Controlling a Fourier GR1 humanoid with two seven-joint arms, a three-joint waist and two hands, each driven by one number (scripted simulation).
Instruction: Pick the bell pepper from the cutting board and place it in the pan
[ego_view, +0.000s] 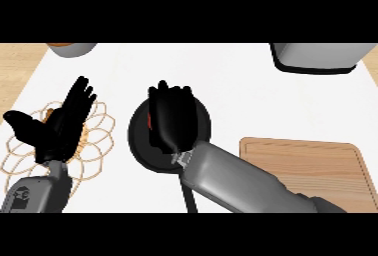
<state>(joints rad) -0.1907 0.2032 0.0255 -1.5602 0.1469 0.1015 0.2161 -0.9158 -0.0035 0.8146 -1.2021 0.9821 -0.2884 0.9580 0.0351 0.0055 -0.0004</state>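
I see a black pan (140, 145) at centre on the white surface (221, 75), with a sliver of red showing under my black right hand (171, 117). At lower right is a light wooden cutting board (310, 162); at left, a tan looped wire trivet (100, 132) lies under my black left hand (59, 130).

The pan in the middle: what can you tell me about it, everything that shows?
The pan is black and round, lying flat on the white counter, left of the wooden cutting board. A thin dark handle runs toward the lower edge. The right hand reaches over it and covers most of its inside; a sliver of red shows beside the fingers.
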